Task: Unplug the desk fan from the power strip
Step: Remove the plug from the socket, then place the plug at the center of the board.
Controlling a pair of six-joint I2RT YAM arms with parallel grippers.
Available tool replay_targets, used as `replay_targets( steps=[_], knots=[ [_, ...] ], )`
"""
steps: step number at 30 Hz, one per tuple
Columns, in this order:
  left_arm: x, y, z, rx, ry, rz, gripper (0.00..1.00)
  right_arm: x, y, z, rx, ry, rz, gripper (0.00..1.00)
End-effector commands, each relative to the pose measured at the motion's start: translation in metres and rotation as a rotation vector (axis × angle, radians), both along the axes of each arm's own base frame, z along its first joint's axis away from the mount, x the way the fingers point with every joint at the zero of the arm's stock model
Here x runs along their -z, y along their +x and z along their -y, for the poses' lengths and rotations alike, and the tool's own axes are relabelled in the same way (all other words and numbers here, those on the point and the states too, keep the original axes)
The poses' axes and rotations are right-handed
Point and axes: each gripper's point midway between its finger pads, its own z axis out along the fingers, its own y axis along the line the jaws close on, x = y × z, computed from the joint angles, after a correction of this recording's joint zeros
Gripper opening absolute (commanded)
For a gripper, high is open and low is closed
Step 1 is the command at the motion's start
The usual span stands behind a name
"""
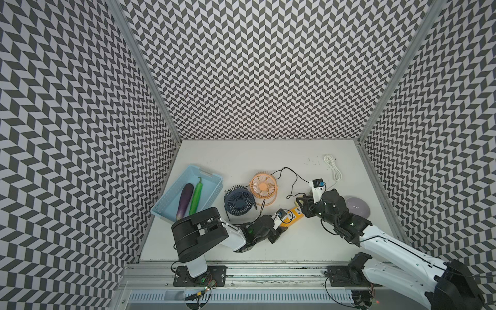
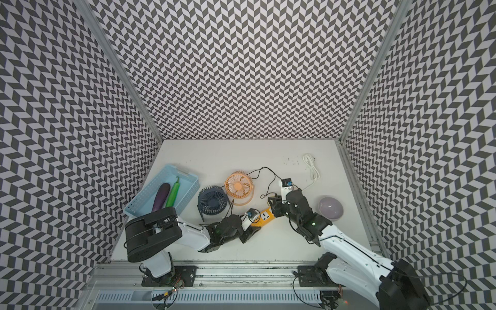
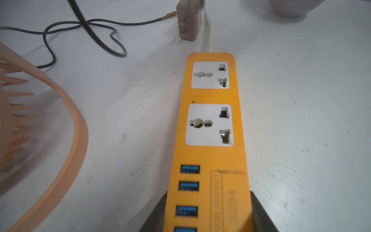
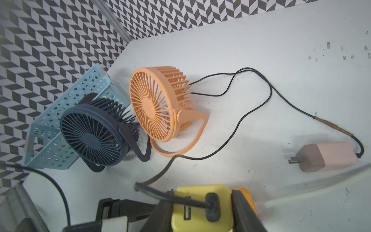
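Top views, position: mounted high above the near edge of the table (image 1: 268, 161).
Top views, direction: aimed downward and forward; the whole tabletop and the patterned walls (image 1: 268, 67) on three sides are taken in.
Top views, overlap: nearly the same scene is shown in both, shifted slightly sideways.
Left wrist view, position: held low and very close over the power strip (image 3: 210, 160).
Left wrist view, direction: pointed along the strip toward its socket end, with the pink adapter (image 3: 189, 22) beyond.
Right wrist view, position: held close behind the yellow plug (image 4: 196, 206), which fills the foreground.
Right wrist view, direction: aimed across the table at the orange fan (image 4: 158, 106), dark blue fan (image 4: 92, 128) and basket (image 4: 50, 140), toward a wall corner.
Shared by wrist views: the orange fan and pink adapter are seen in both.
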Motion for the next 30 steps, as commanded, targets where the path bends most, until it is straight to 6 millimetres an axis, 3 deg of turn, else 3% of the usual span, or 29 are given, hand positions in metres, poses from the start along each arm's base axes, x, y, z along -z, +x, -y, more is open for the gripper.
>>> replay_targets(
  steps=[1, 11, 16, 22, 30],
  knots=[
    [-0.017, -0.004, 0.007, 0.002, -0.063, 0.020, 0.31, -0.028, 0.017, -0.005, 0.013, 0.073, 0.026, 0.22],
    [-0.013, -0.012, 0.012, 0.018, -0.044, 0.027, 0.31, -0.022, 0.060, 0.004, 0.055, 0.170, -0.100, 0.23],
    [-0.012, -0.012, 0.012, 0.018, -0.036, 0.031, 0.33, -0.001, 0.078, 0.004, 0.035, 0.218, -0.227, 0.23],
    [-0.012, -0.011, 0.012, 0.018, -0.035, 0.033, 0.33, 0.022, 0.084, 0.001, 0.028, 0.272, -0.300, 0.23],
    [-0.010, -0.011, 0.011, 0.012, -0.031, 0.033, 0.35, 0.052, 0.077, 0.001, 0.016, 0.321, -0.386, 0.24]
  ],
)
